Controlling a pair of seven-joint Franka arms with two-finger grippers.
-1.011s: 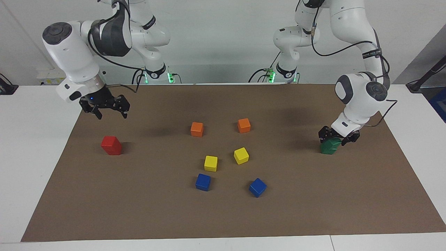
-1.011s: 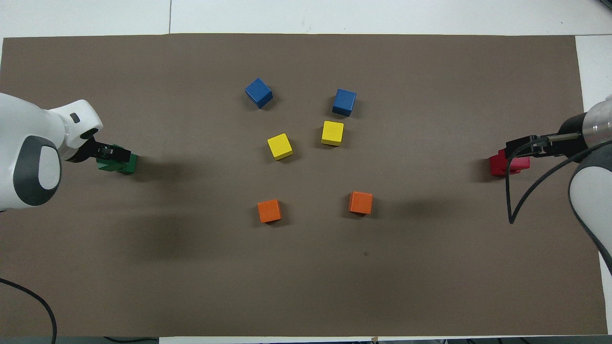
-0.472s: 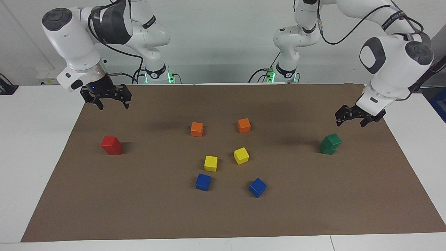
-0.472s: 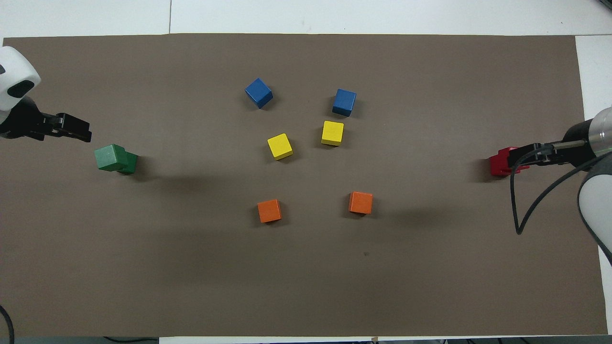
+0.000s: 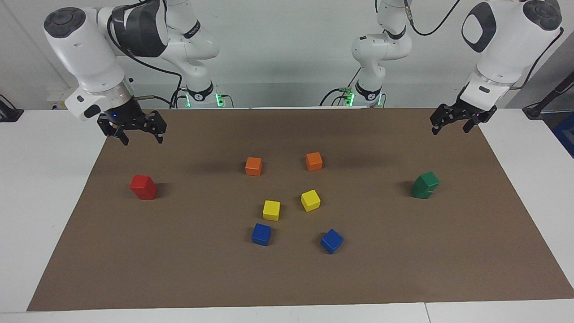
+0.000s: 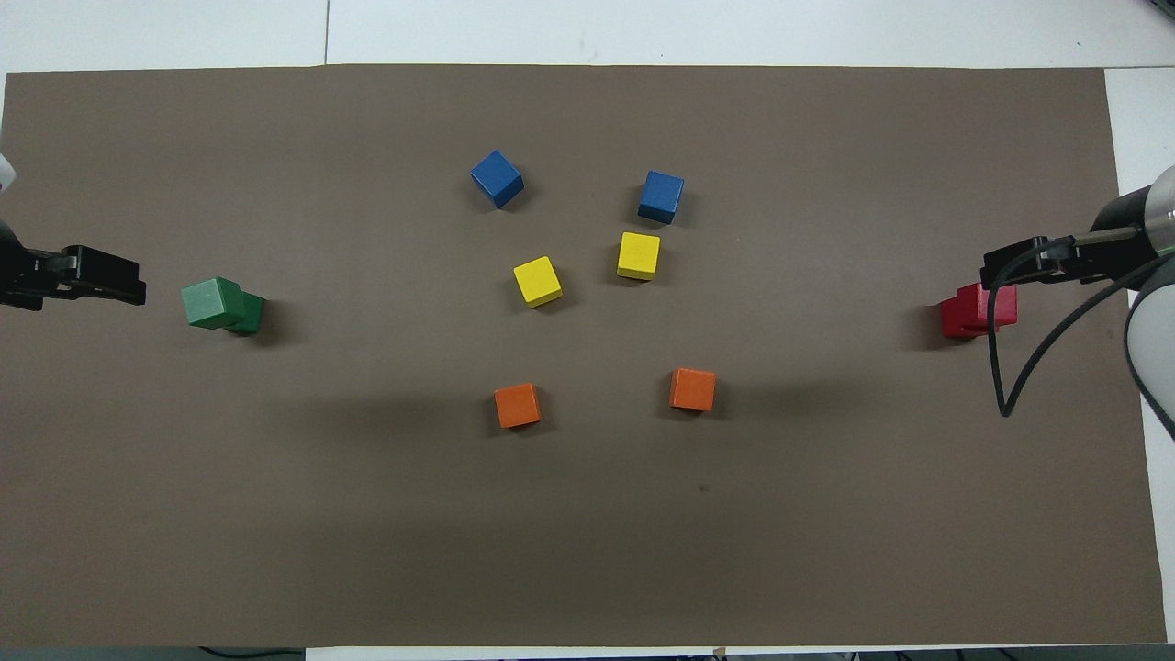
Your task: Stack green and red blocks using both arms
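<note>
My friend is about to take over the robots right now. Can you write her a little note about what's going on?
Left pincer: open, empty, raised at the left arm's end of the brown mat.
Right pincer: open, empty, raised at the right arm's end.
Two glossy green cubes: stacked, top one skewed, at the left arm's end.
Two glossy red cubes: stacked at the right arm's end.
Done: both stacks stand.
Left: probably nothing, maybe straighten the green stack.

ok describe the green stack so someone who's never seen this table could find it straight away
On the brown mat, look toward the left arm's end, away from the middle cluster of orange, yellow and blue cubes. The green stack stands alone there: two green cubes, the top one twisted askew, the only green on the table.
</note>
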